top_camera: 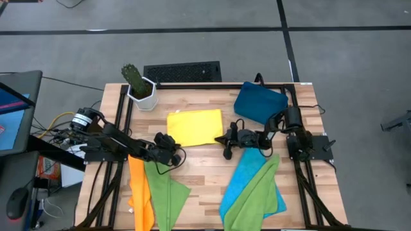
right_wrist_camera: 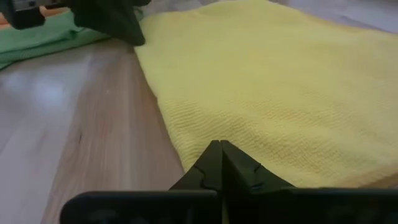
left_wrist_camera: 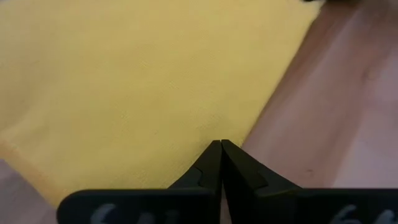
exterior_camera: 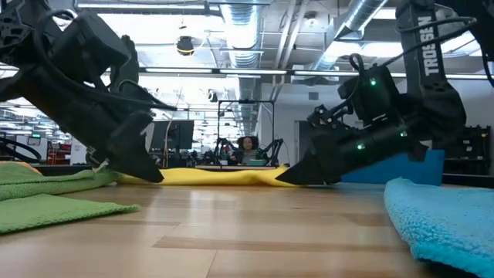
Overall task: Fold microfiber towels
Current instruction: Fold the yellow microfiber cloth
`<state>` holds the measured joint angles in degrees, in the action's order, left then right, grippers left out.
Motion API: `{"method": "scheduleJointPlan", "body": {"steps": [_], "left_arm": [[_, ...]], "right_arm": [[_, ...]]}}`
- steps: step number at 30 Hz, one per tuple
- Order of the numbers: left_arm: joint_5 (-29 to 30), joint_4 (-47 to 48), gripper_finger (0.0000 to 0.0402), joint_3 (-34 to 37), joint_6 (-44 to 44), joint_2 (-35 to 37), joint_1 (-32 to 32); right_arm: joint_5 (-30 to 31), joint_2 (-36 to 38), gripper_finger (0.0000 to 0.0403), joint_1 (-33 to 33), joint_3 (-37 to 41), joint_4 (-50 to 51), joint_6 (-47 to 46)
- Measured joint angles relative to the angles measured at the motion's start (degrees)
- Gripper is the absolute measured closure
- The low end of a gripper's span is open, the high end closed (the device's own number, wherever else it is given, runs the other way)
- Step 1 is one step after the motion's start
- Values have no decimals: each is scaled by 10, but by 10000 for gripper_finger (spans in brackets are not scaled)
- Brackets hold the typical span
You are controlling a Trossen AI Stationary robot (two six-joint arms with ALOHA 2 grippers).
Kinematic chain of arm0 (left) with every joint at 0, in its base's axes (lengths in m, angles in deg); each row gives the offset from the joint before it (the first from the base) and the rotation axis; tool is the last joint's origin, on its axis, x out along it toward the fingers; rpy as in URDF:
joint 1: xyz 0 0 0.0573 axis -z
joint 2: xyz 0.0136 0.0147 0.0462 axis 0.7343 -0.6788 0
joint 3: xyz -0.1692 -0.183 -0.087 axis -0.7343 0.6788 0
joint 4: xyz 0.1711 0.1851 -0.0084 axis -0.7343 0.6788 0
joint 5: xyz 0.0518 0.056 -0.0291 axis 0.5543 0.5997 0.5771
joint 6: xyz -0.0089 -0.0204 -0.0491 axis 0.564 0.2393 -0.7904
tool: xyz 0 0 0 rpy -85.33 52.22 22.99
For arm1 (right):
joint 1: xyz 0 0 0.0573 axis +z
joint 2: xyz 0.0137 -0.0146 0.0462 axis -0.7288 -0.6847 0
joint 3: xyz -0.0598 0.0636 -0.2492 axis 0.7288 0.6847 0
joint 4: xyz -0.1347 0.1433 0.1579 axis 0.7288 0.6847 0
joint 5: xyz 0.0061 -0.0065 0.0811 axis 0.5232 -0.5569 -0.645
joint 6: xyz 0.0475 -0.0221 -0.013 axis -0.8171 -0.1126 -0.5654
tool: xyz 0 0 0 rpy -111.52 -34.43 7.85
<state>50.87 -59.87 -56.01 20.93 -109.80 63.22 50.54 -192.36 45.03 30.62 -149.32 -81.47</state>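
A yellow towel [top_camera: 194, 127] lies folded flat in the middle of the table. My left gripper [top_camera: 174, 145] is shut, with its tips at the towel's near left corner. My right gripper [top_camera: 220, 138] is shut, with its tips at the near right corner. An orange towel [top_camera: 140, 192] and a lime green towel [top_camera: 167, 192] lie near the left front. A bright blue towel [top_camera: 247, 183] lies at the right front, with a second green towel [top_camera: 260, 192] on top of it. My left gripper's shut fingertips [left_wrist_camera: 211, 155] meet the yellow towel's near left corner [left_wrist_camera: 199, 134], slanting down from the table's left. No cloth shows between the fingers. The towel lies flat on the table. My right gripper's shut fingertips [right_wrist_camera: 211, 155] meet the thick folded near edge [right_wrist_camera: 186, 140] at the towel's right corner, slanting down from the table's right. No cloth shows between the fingers, and the towel stays flat.
A dark-blue tray [top_camera: 260, 102] stands at the back right. A potted cactus [top_camera: 140, 86] stands at the back left. Bare wood [top_camera: 205, 179] lies between the two heaps of towels at the front.
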Motion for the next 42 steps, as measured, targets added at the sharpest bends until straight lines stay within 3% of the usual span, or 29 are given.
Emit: {"method": "scheduleJointPlan", "body": {"steps": [6, 9, 14, 19, 25, 29, 34, 42], "left_arm": [[-2, 28, 401, 0, 43, 70, 0], [36, 31, 401, 0, 45, 106, 0], [86, -68, 401, -1, 87, 110, -1], [87, -218, 401, -1, 147, 43, -10], [57, -377, 401, -43, 178, -107, -42], [0, -377, 401, -126, 224, -200, -57], [-22, -337, 401, -209, 242, -273, -67], [-45, -243, 402, -241, 202, -298, -71]], "right_arm": [[5, 16, 387, 0, 2, 16, -3], [6, 23, 383, 0, 3, 23, -4], [8, 52, 372, 14, 6, 35, 1], [8, 96, 378, 31, 5, 31, 44], [8, 98, 375, 24, 3, 41, 55], [8, 82, 367, 20, 3, 40, 51], [8, 78, 366, 21, 3, 70, 50], [8, 81, 375, 21, 1, 128, 49]]}}
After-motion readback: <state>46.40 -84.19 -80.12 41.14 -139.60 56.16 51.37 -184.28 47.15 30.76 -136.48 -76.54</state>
